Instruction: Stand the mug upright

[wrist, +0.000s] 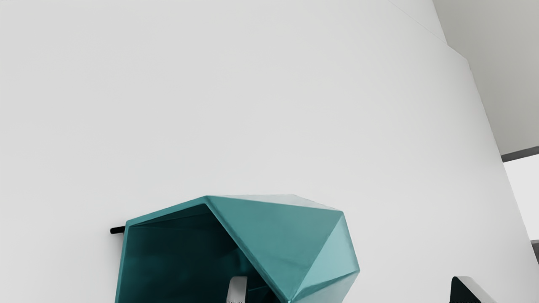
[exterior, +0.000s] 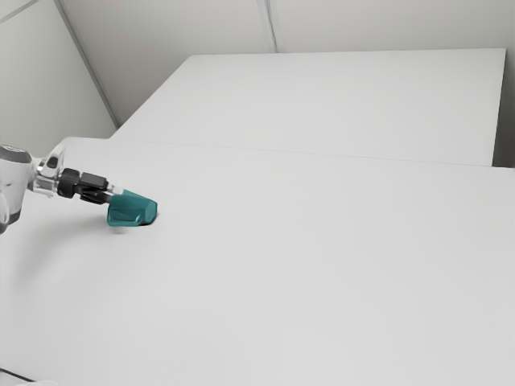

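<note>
Mug on its side, mouth toward the open gripper

Small dark marks on the arm [exterior: 12, 173], beyond the gripper from the mug [exterior: 133, 210], are too small to read. The mug is teal and faceted, lying on the white table [exterior: 290, 265]. A thin black piece [wrist: 116, 230] pokes out beside its rim; what it belongs to is unclear. Just below the mug in the exterior view is a small pale patch [exterior: 119, 230], also hard to identify. A fine seam crosses the table behind the mug, and past it lies another white surface [exterior: 346, 104], with pale walls [exterior: 193, 28] beyond. A dark cord [exterior: 16, 375] is well apart from the mug, at the exterior view's lower left.

The gripper [exterior: 113, 193] is right at the mug's open end, holding nothing, its fingers spread wide. In the wrist view, one fingertip [wrist: 237, 290] overlaps the dark mouth; I cannot tell how far inside it reaches. The other [wrist: 471, 291] is outside, apart from the mug, with part of the mug's wall between the two.
</note>
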`<act>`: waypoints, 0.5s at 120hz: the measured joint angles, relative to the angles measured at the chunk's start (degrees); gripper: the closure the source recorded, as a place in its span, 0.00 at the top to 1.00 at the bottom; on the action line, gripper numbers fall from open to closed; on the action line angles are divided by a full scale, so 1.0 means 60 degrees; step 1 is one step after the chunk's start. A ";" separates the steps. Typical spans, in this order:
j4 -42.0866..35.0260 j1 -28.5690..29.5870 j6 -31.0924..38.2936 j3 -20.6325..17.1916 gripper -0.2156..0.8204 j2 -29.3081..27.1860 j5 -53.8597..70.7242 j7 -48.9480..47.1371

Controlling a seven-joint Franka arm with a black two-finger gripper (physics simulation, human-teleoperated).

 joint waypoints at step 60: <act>0.0000 -0.0025 -0.0028 -0.0111 0.14 0.0001 0.0007 0.0187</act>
